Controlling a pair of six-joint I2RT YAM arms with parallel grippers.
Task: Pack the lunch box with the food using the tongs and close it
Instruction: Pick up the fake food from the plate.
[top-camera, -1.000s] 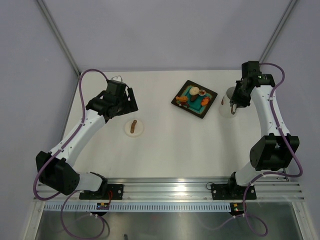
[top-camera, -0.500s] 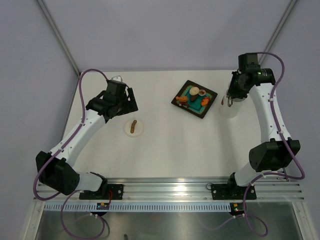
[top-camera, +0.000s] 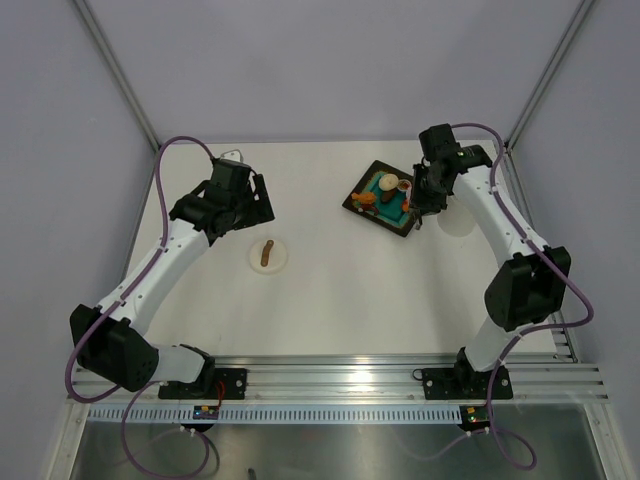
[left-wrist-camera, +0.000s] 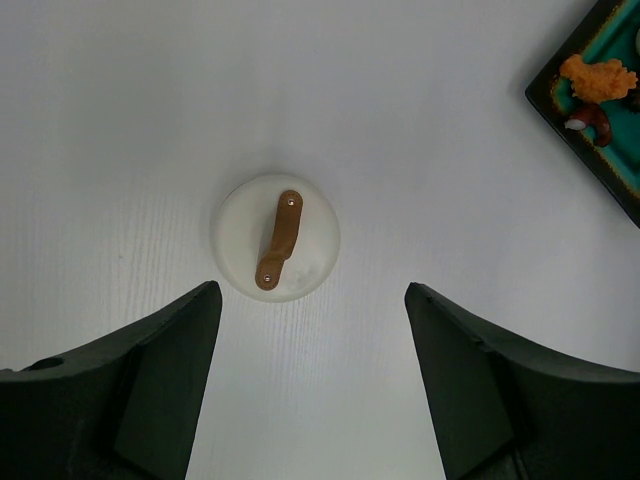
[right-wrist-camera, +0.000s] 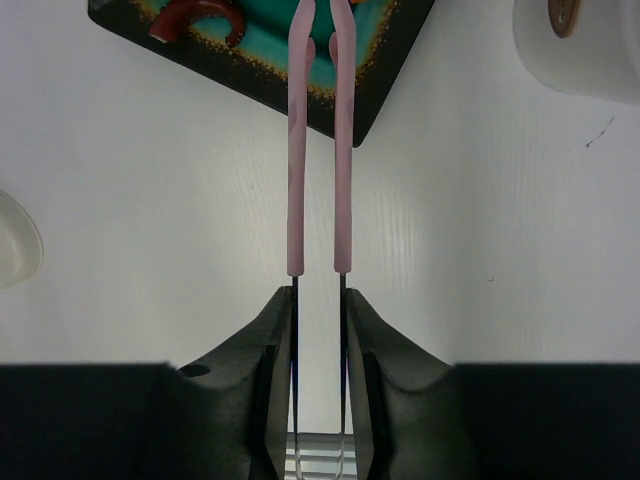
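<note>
My right gripper (right-wrist-camera: 318, 300) is shut on the pale pink tongs (right-wrist-camera: 292, 150), whose two arms stand slightly apart. Their tips reach over the black tray (right-wrist-camera: 390, 90), where a brown-red piece of food (right-wrist-camera: 195, 18) lies. Beside the tray stands the white lunch box (right-wrist-camera: 590, 50), open, with a brown piece inside. In the top view the right gripper (top-camera: 420, 200) is at the tray's right side. The round white lid (left-wrist-camera: 277, 238) with its brown handle lies flat on the table. My left gripper (left-wrist-camera: 312, 290) hovers open just short of the lid, with nothing in it.
The black tray with a teal centre (top-camera: 352, 204) holds orange, cream and brown-red pieces (top-camera: 385, 185). An orange piece (left-wrist-camera: 598, 77) shows at the tray's corner in the left wrist view. Grey walls enclose the white table on three sides.
My right gripper has swung left with the tongs, from above the lunch box to the tray's right edge. The left arm and the lid have not moved.
</note>
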